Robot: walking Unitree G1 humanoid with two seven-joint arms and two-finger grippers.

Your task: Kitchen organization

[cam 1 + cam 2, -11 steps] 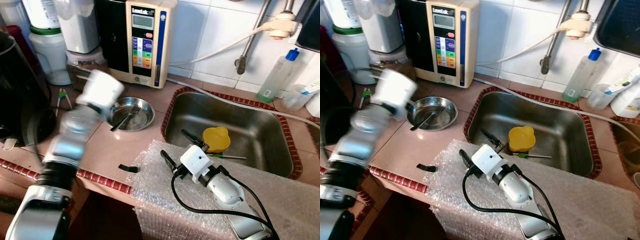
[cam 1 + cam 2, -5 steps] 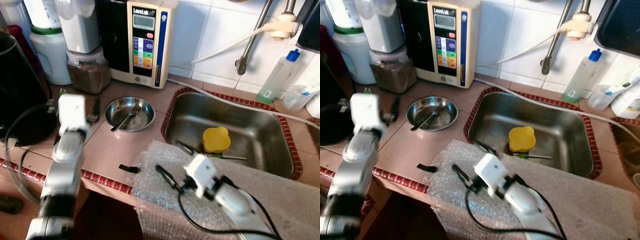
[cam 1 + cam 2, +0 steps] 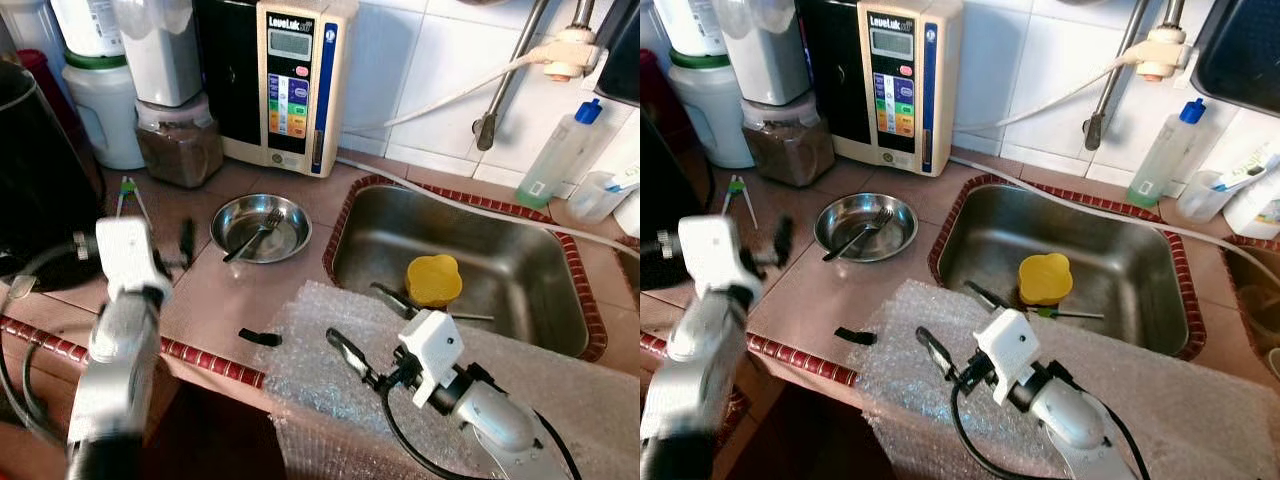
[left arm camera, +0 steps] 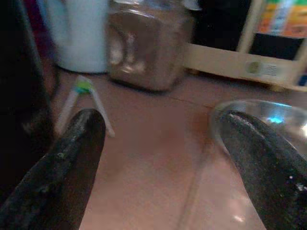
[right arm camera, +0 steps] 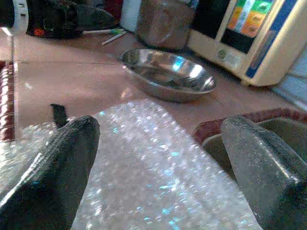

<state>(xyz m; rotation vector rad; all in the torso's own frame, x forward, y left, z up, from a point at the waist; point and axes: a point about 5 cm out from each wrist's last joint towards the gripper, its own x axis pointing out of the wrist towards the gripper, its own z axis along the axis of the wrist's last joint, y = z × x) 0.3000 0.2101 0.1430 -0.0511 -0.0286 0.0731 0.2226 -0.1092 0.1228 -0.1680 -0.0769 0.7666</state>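
Note:
A steel bowl (image 3: 260, 228) with a fork (image 3: 252, 236) in it sits on the brown tiled counter, left of the sink (image 3: 520, 250). In the sink lie a yellow cup (image 3: 433, 280) and a thin green-handled utensil (image 3: 455, 314). My left gripper (image 4: 158, 158) hovers open and empty over the counter left of the bowl, one finger (image 3: 186, 238) near the rim. My right gripper (image 3: 352, 312) is open and empty above a sheet of bubble wrap (image 3: 320, 385) spread over the counter's front edge. The bowl (image 5: 168, 74) lies beyond that sheet (image 5: 144, 158) in the right wrist view.
A water ioniser (image 3: 290, 80), a jar of brown powder (image 3: 178, 140) and a white jug (image 3: 100, 110) line the back wall. A large black appliance (image 3: 35, 170) stands at far left. Green-tipped tongs (image 3: 125, 190) and a small black piece (image 3: 258, 338) lie on the counter. A blue-capped bottle (image 3: 560, 150) stands behind the sink.
My left arm has drawn back from the bowl to the counter's front left. My right gripper has pulled back from the sink edge, nearer the front over the bubble wrap.

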